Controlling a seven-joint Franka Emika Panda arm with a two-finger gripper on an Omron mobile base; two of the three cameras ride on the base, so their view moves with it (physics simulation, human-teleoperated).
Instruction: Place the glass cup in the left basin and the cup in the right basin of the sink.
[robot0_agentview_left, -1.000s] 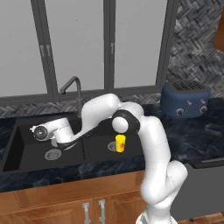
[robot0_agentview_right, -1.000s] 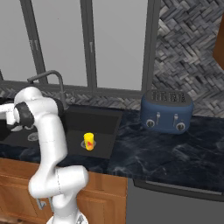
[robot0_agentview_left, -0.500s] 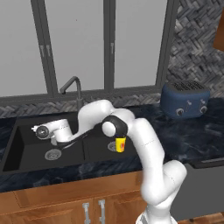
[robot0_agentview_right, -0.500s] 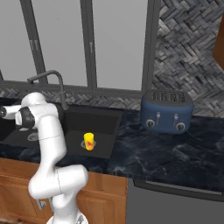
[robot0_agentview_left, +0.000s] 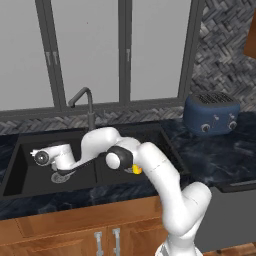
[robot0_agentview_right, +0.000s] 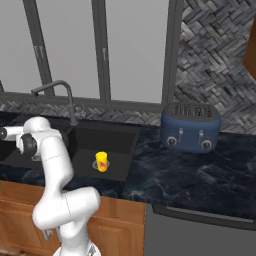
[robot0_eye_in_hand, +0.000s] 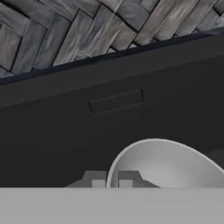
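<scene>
Left base view: the arm reaches over the left basin (robot0_agentview_left: 30, 165) of the sink (robot0_agentview_left: 165, 137); the cup (robot0_agentview_left: 136, 170) peeks out behind its elbow.

Right base view: cup upright in the right basin (robot0_agentview_right: 122, 137), beside a blue toaster (robot0_agentview_right: 190, 127).

Hand view: the gripper (robot0_eye_in_hand: 112, 178) sits narrow against the glass cup (robot0_eye_in_hand: 170, 164); whether it grips, I cannot tell.

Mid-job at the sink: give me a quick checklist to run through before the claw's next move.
1. Bright yellow cup upright in the right black basin: ok.
2. Arm's hand over the left black basin: ok.
3. Pale translucent glass cup at the claw tips, basin wall behind: ok.
4. Glass cup resting on the basin floor: cannot tell.
5. Claw open or shut: cannot tell.
6. Grey gooseneck tap apart from the arm: ok.
</scene>
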